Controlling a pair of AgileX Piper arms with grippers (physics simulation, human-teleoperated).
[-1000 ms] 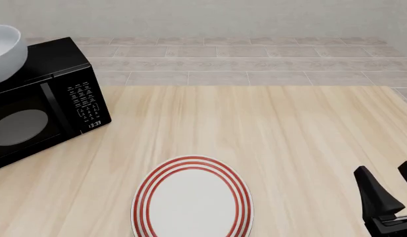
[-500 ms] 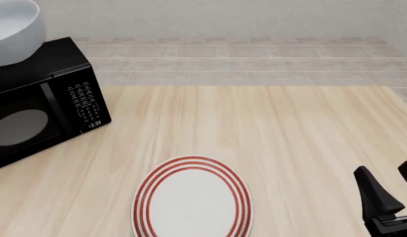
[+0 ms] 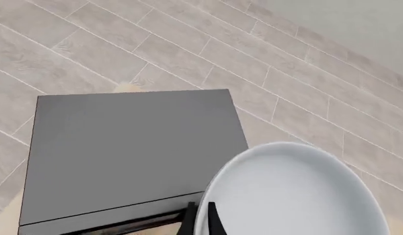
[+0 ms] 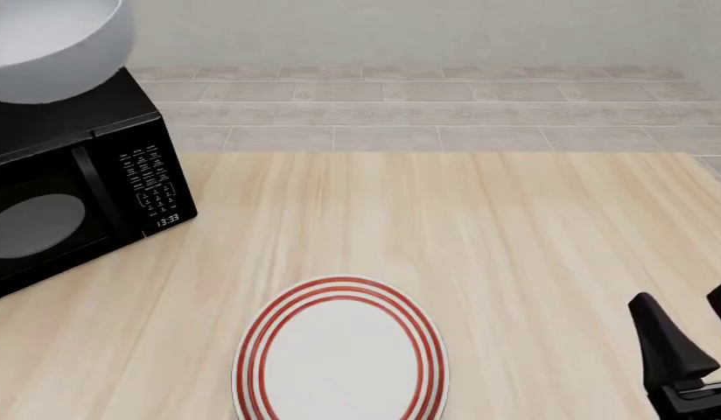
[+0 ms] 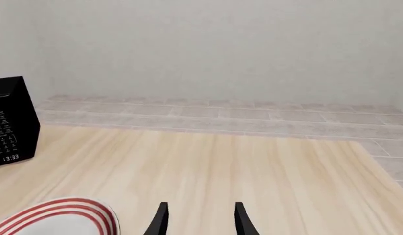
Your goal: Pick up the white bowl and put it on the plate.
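Observation:
The white bowl [image 4: 52, 44] hangs in the air above the black microwave at the far left of the front view. In the left wrist view my left gripper [image 3: 200, 213] is shut on the rim of the white bowl [image 3: 293, 196], one finger inside and one outside. The arm itself does not show in the front view. The plate [image 4: 340, 350], flat with red rings, lies on the table at the near middle, and its edge shows in the right wrist view [image 5: 58, 218]. My right gripper [image 4: 688, 337] stands open near the front right, nothing between its fingers [image 5: 161, 218].
A black microwave [image 4: 69, 192] stands on the table's left side, its grey top [image 3: 129, 147] just below the bowl. The wooden table [image 4: 478, 236] stretches between the microwave, the plate and the right gripper. Tiled floor lies beyond the far edge.
The bowl has risen and moved to the right over the microwave, held by my left gripper. The right gripper and the plate have stayed put.

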